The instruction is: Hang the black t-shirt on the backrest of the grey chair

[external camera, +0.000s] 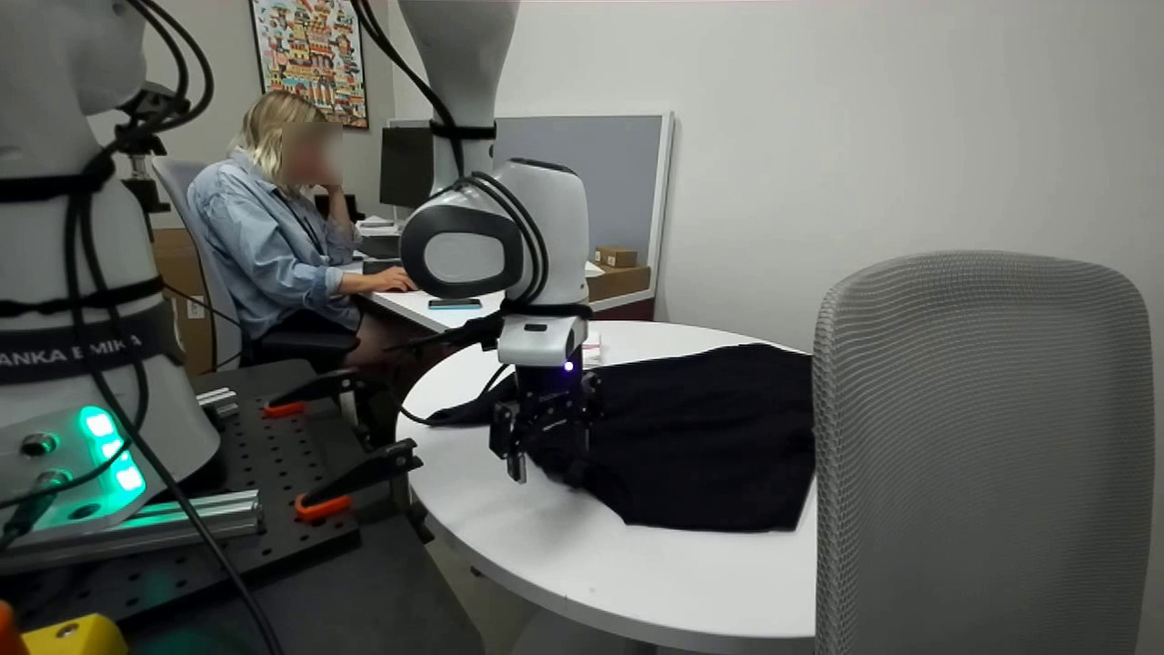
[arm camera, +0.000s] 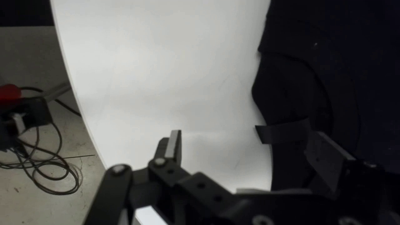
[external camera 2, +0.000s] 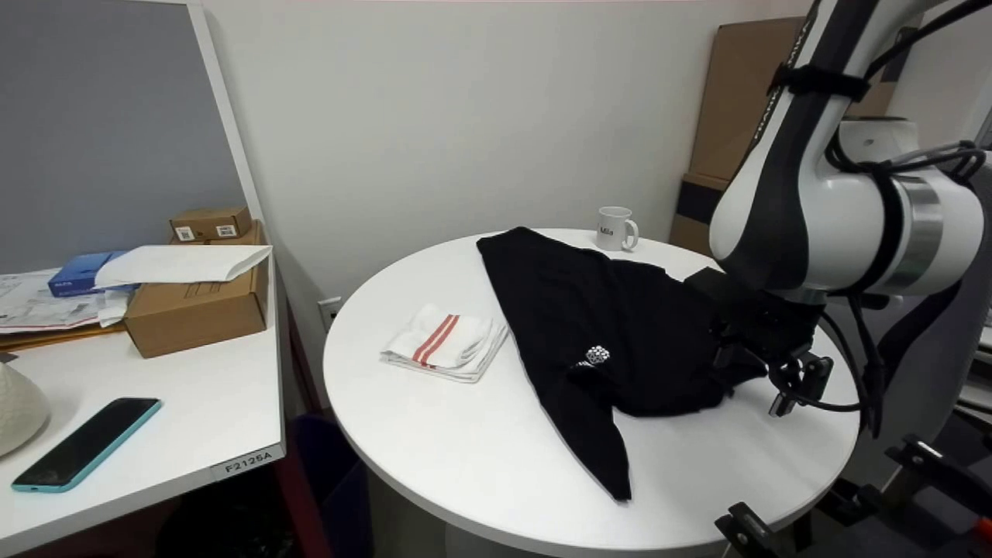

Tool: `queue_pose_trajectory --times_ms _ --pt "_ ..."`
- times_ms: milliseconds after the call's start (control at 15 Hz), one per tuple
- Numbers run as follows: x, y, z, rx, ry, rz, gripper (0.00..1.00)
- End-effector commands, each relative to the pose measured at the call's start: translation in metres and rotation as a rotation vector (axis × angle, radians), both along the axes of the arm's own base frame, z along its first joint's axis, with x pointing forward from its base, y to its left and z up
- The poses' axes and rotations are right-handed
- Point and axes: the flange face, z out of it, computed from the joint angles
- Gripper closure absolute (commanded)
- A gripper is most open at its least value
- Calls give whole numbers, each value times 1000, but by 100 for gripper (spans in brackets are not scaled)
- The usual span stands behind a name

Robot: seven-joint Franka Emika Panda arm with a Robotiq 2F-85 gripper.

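Robotiq gripper [arm camera: 249, 139] is gaping wide, holding nothing, straddling edge of black t-shirt [external camera: 709, 437], which is looking light, limp, probably needing deep pinch at collar [arm camera: 342, 93]

Black t-shirt [external camera 2: 573, 310]; grey chair [external camera: 982, 455]; red-striped white cloth [external camera 2: 465, 349]; white table [external camera 2: 434, 434].

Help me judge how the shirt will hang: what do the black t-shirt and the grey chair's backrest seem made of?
The black t-shirt looks like soft, matte cloth, maybe cotton: it lies limp and shows no shine. The grey chair's backrest looks like matte mesh, probably synthetic: a fine, regular weave shows across it.
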Motion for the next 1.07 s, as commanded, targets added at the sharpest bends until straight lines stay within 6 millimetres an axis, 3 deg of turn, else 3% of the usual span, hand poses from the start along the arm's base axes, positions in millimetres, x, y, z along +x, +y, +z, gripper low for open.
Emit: queue_pose_trajectory --times_ms 0,267,400,467,533,1000 --pt "17 -5 -22 13 -6 10 0" --pt "41 -1 -36 18 -15 31 0" --pt "51 2 -41 17 -21 44 12" --pt "54 4 -42 13 -24 49 30" --pt "57 5 -42 12 -29 53 31" --pt "63 23 -14 -7 -69 110 83"
